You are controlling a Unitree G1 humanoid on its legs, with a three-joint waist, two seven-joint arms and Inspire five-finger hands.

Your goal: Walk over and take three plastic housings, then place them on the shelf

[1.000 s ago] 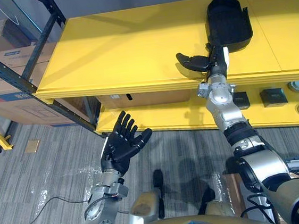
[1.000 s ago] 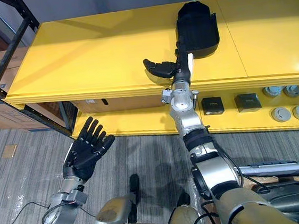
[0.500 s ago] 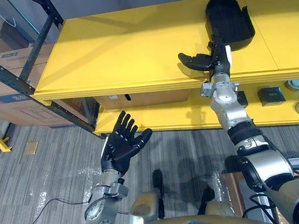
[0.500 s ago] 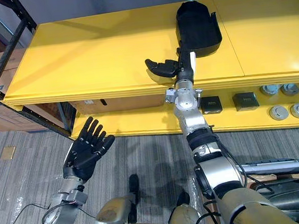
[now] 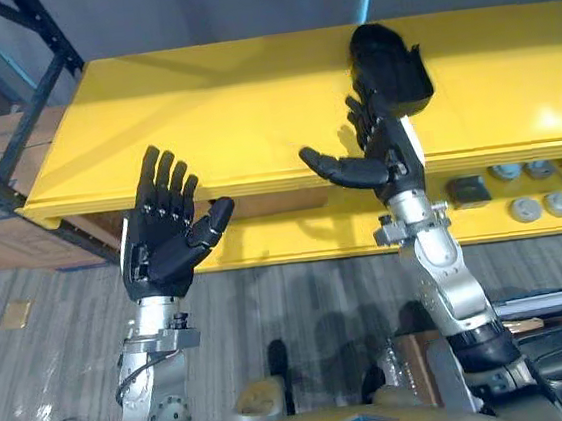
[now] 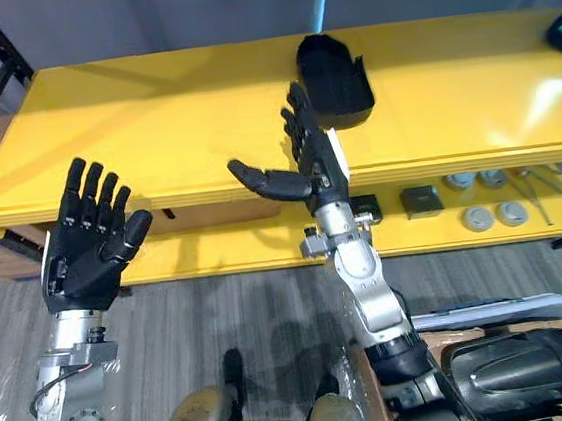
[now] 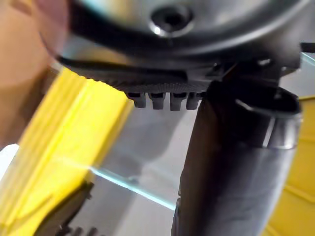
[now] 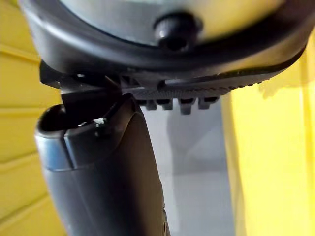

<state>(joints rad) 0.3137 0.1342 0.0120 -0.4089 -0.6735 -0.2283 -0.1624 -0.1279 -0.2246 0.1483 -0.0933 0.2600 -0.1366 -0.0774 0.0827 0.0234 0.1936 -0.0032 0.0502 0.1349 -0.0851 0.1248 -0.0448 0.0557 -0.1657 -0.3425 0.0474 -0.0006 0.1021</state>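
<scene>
The fingers (image 5: 361, 127) of the right hand (image 5: 387, 149) stand straight and slightly spread, pointing up toward the shelf, with the thumb stuck out sideways; they pinch nothing and the palm is empty. Just past the fingertips, a black plastic housing (image 5: 388, 67) lies on the yellow top deck of the shelf (image 5: 230, 105), open side up and near the back. The hand appears to sit in front of the shelf's edge and apart from the housing, though actual contact cannot be ruled out from this angle. The left hand (image 5: 159, 248) is raised on the other side, at the shelf's front edge, with its fingers (image 5: 164, 178) straight, fanned and equally empty. Beneath, a lower shelf level (image 5: 294, 239) carries a small black box (image 5: 468, 189) and grey discs (image 5: 527, 208). By my reading, one housing is already delivered and the placing step for it is over, with two of the three left to do. The next move probably calls for bringing the right arm clear of the shelf edge without nudging the housing, then turning away to walk for another. Both hands are free for that pickup.
</scene>
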